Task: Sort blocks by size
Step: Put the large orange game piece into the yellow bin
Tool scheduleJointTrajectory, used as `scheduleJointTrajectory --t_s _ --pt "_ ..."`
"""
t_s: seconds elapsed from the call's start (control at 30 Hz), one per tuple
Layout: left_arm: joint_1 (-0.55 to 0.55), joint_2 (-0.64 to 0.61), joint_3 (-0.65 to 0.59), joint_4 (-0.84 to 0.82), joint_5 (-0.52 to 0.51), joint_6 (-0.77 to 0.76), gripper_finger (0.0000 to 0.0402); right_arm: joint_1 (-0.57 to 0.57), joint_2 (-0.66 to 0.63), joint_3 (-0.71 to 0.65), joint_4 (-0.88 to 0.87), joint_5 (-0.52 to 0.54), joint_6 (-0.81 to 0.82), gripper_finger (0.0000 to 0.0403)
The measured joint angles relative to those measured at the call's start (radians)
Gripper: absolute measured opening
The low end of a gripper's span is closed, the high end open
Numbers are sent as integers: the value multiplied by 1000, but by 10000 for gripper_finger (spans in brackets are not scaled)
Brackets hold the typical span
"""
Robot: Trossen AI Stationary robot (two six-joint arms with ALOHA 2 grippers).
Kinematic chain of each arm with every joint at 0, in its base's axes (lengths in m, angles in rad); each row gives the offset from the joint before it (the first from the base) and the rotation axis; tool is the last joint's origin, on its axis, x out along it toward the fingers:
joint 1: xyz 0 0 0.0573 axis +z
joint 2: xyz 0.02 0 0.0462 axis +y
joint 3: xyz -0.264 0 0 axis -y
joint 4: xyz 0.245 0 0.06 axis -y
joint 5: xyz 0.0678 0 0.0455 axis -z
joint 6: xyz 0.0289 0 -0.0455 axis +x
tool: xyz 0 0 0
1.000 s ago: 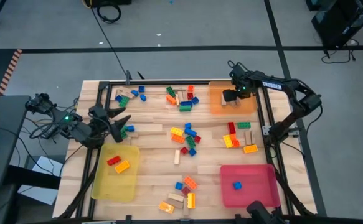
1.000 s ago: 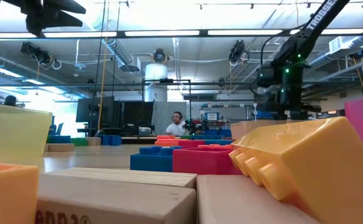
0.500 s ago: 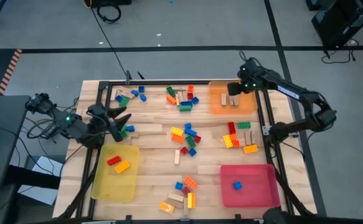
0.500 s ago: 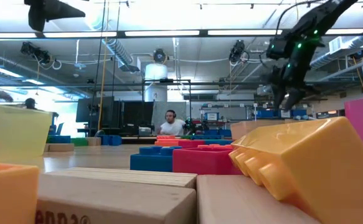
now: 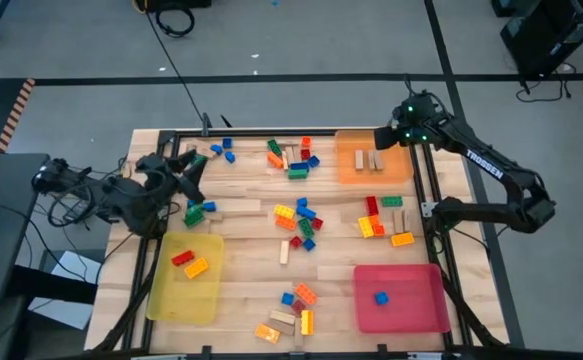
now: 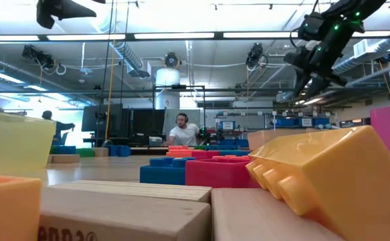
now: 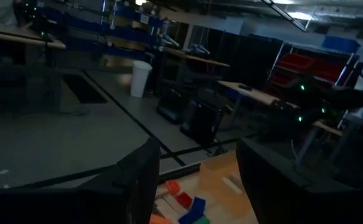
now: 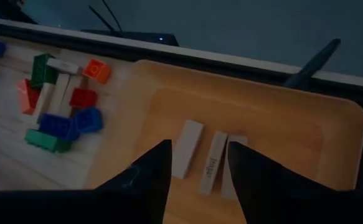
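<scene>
The blocks lie in loose clusters on the wooden table: at the far middle (image 5: 293, 158), in the centre (image 5: 301, 222), at the right (image 5: 384, 218) and near the front (image 5: 291, 310). The orange tray (image 5: 399, 165) holds flat wooden pieces (image 8: 187, 148). My right gripper (image 8: 198, 152) hangs open above that tray's far side (image 5: 384, 138), with nothing between its fingers. High over the table's left side, my left gripper (image 5: 193, 172) points level and is open and empty (image 7: 197, 155).
A yellow tray (image 5: 211, 295) at the near left holds a red and an orange brick. A red tray (image 5: 421, 310) at the near right holds a blue brick (image 5: 380, 297). A black frame (image 5: 429, 190) runs along the table's edges. A person sits in the room beyond.
My right gripper has risen from the orange tray and drawn back toward the table's far right corner, leaving the wooden pieces lying in the tray. My left gripper has swung toward the far edge, gone up a little and tipped toward level.
</scene>
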Motion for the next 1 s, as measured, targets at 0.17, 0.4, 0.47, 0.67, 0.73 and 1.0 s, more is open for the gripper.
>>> scheduleJointTrajectory --t_s 0.17,0.4,0.47,0.67,0.73,1.0 --pt "119 2 25 -9 123 -34 219 0 -2 0 0 0 -25 170" --pt "318 15 26 -116 344 -180 219 0 7 0 0 -1 -26 168" --pt "379 30 26 -152 426 -220 219 0 7 0 -2 -2 -27 168" --pt "575 111 26 -172 688 -215 218 0 7 0 -1 -3 -27 168" --pt "650 148 26 -171 791 -199 216 0 7 0 -1 -3 -27 168" --pt "960 369 85 -160 1263 -116 213 0 7 0 -1 -3 -27 168"
